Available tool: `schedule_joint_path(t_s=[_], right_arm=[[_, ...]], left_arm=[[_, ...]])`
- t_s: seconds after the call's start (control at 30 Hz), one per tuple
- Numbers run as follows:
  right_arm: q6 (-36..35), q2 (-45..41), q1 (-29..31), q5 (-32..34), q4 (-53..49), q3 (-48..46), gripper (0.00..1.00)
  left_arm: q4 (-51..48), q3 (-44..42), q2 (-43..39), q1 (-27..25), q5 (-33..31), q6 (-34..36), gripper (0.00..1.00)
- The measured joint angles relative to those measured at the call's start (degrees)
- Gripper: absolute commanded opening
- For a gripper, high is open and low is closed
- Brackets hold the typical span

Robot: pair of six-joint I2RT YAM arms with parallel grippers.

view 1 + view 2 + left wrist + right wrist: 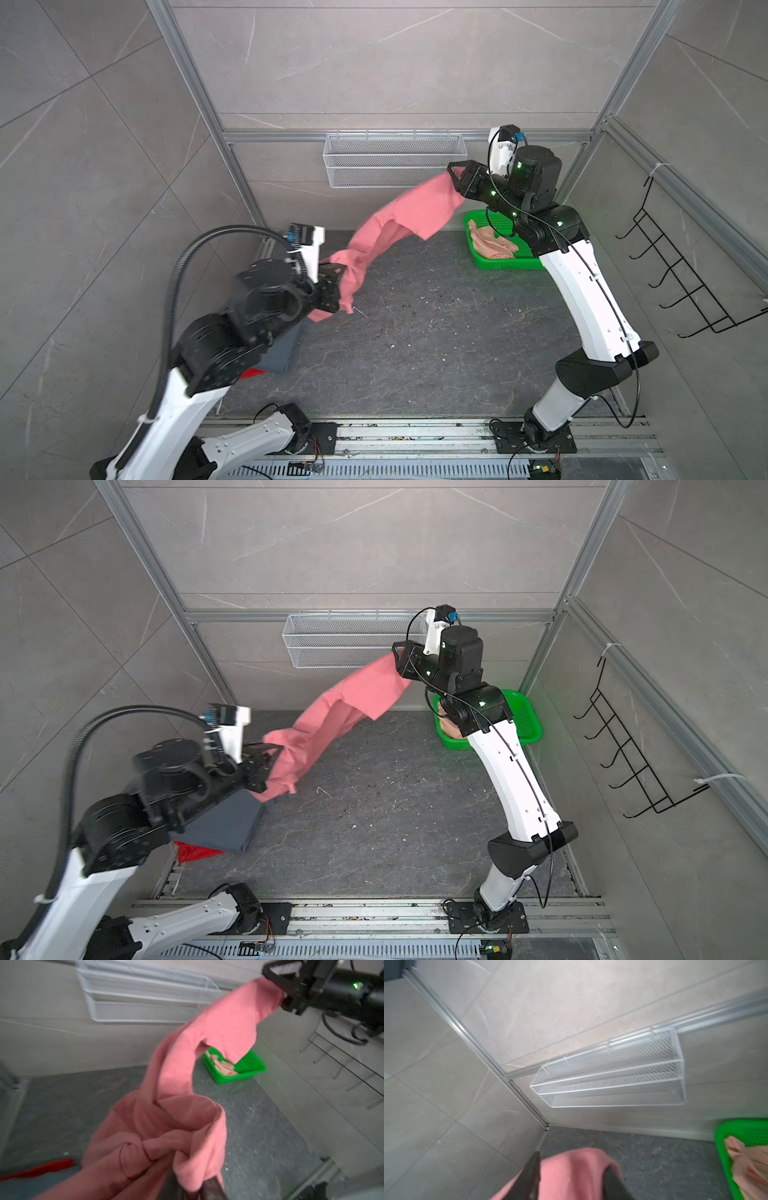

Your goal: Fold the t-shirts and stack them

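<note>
As it sags, the pink shirt (411,208) runs near-left to far-right.
Right pincer (454,176) wide around its end; left pincer (336,286) unclear.

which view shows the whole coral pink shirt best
Both top views: the coral pink shirt spans full length from the left pincer to the right pincer. The left wrist view shows it blurred and cut off; the right wrist view only a bunched end.
</note>
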Motion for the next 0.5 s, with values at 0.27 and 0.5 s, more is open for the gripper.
schedule_joint_path(t_s=[0.27,0.5], right_arm=[[0.4,5.1,-5.7,1.9,-7.1,-8.5,0.8],[0.9,0.1,-5.7,1.2,-7.5,-16.0,0.79]], left_arm=[[5.3,-11.5,15.5,-0.3,18.3,-6.3,0.77],[5.1,-8.5,8.3,0.8,15.8,-6.3,0.78]])
